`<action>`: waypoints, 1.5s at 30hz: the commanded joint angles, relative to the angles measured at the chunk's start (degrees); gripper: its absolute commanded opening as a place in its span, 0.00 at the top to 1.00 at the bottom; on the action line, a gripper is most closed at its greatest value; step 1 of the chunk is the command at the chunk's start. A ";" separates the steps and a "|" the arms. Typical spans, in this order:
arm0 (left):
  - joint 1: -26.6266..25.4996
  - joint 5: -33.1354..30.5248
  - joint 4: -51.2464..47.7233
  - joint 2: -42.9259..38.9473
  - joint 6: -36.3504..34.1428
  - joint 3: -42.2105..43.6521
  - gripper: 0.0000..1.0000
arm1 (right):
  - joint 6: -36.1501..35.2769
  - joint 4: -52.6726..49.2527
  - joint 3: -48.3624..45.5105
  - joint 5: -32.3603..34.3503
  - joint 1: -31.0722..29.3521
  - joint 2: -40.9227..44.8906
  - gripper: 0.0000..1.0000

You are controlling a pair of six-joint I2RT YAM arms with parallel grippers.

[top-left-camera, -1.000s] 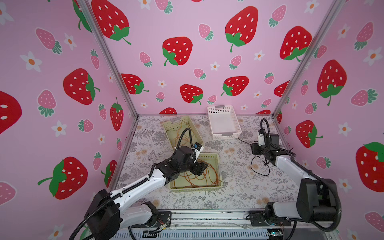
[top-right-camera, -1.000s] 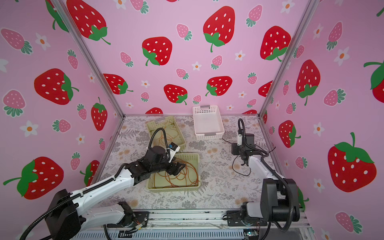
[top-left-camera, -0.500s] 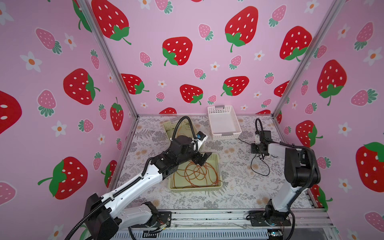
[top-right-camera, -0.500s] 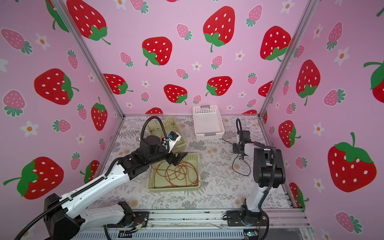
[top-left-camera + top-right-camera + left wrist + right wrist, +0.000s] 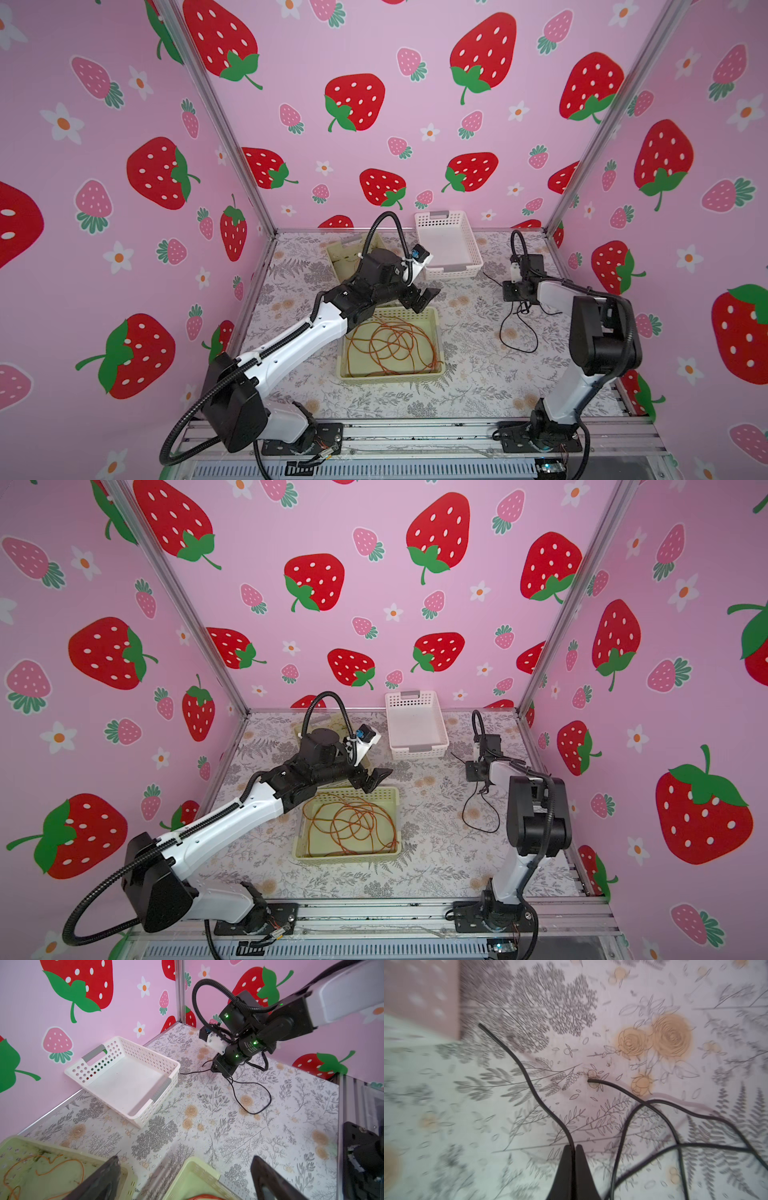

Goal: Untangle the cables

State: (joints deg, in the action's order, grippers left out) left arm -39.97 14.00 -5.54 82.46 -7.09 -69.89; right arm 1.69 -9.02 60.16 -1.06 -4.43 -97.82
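Right wrist view showed the right fingers point(image 5: 562, 1169) clamped together on the black cable point(image 5: 527, 1080), which lay looped on the table point(image 5: 654, 991), while the left fingers point(image 5: 431, 293) stood wide apart above the basket point(image 5: 390, 377) of tangled orange cables point(image 5: 390, 345); judging by that, the step in hand was drawing the black cable out, and the next move called for a slow, steady pull.

no readable text from my end. the only lettering i can spot is a few lines of small white print on the black wrist joint point(image 5: 249, 1047) of the right arm, caught in the left wrist view. it's too small and tilted to make out. no words, brand or numbers i can read there.
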 commanded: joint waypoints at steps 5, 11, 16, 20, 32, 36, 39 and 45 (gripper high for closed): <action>-1.22 11.70 12.88 11.94 6.04 -8.22 0.01 | 3.01 1.23 9.38 -17.31 -6.33 18.00 1.00; -2.88 14.34 19.45 18.28 9.34 -12.19 0.01 | 4.50 3.30 16.25 -20.91 -12.49 19.42 1.00; -3.19 3.79 22.32 20.52 7.82 -12.38 0.01 | 6.10 4.15 19.02 -24.09 -13.66 18.98 1.00; -2.86 5.98 21.79 23.22 8.60 -15.02 0.04 | 7.44 5.89 18.85 -27.92 -13.94 19.67 1.00; -3.28 8.92 21.45 26.05 8.31 -21.86 1.00 | 5.86 4.93 17.35 -26.37 -10.23 19.61 0.58; -2.52 8.11 18.01 26.21 6.66 -27.00 1.00 | 6.58 7.52 11.34 -26.14 -5.32 22.97 0.36; -1.48 8.24 15.36 28.46 4.82 -33.19 1.00 | 5.92 9.10 6.15 -26.43 -3.94 25.03 0.31; 2.08 7.40 11.02 37.48 3.04 -49.74 1.00 | 6.26 7.17 1.00 -20.66 -3.82 26.28 0.29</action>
State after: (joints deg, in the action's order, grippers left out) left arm -39.66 21.98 8.84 116.07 -1.96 -114.06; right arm 7.84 -1.87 62.85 -25.17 -8.16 -73.71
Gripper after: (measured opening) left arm 0.054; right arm 0.708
